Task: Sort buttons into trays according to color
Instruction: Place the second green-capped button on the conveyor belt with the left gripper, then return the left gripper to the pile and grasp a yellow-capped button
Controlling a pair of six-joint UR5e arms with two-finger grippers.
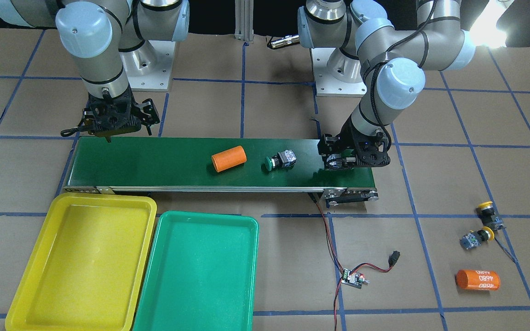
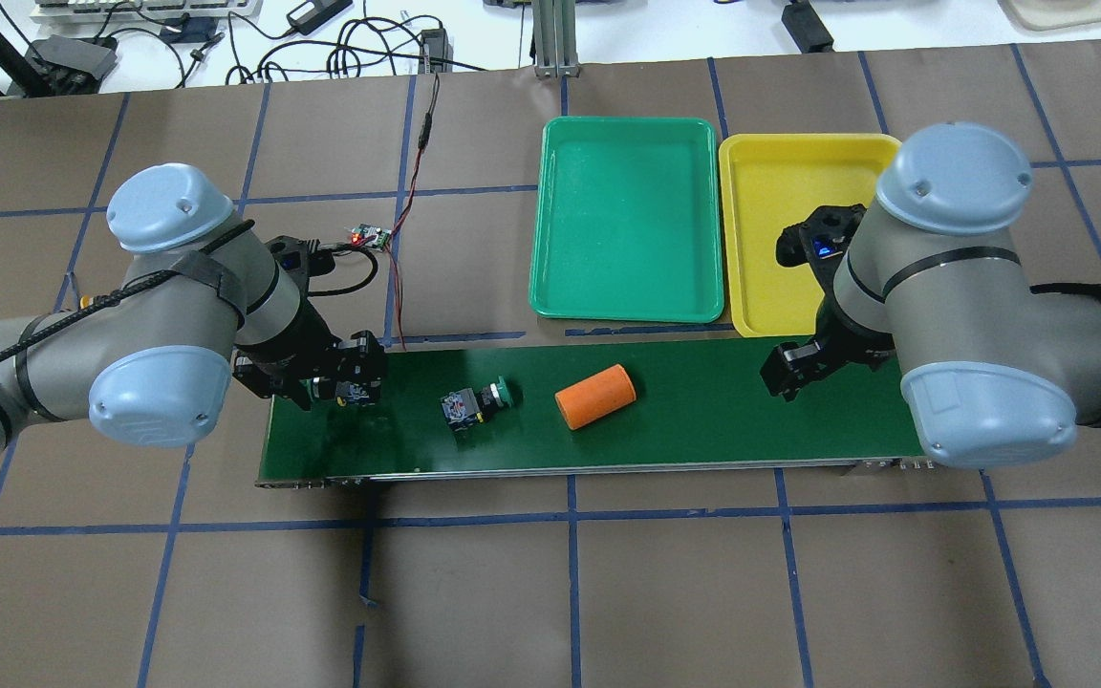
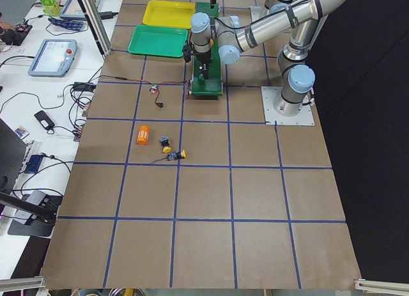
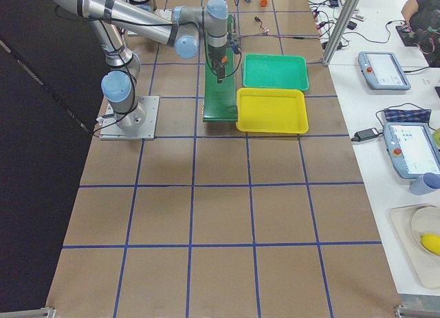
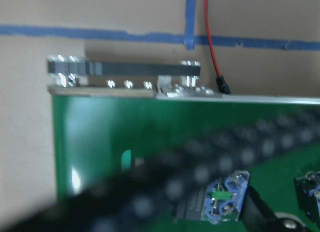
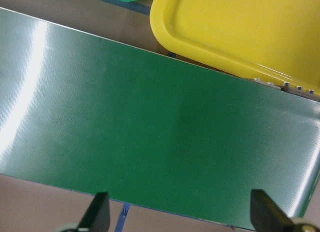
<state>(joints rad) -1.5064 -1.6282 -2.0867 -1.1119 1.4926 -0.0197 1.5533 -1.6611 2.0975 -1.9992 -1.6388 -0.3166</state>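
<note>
One green button (image 1: 281, 160) lies on its side on the belt, mid-length, also in the overhead view (image 2: 476, 401). My left gripper (image 1: 337, 162) hovers low over the belt's end and is open above another button (image 5: 225, 199); only its grey-blue block shows, its cap is hidden. Two yellow buttons (image 1: 486, 209) (image 1: 479, 237) lie on the table beyond that end. My right gripper (image 6: 182, 214) stands open above the other end of the belt, nothing between its fingers. The yellow tray (image 1: 81, 262) and the green tray (image 1: 196, 276) sit side by side, with nothing in them.
An orange cylinder (image 1: 228, 158) lies on the dark-green conveyor belt (image 1: 154, 161) beside the green button. Another orange cylinder (image 1: 477, 279) rests on the table near the yellow buttons. A small controller board (image 1: 352, 278) with red and black wires lies in front of the belt.
</note>
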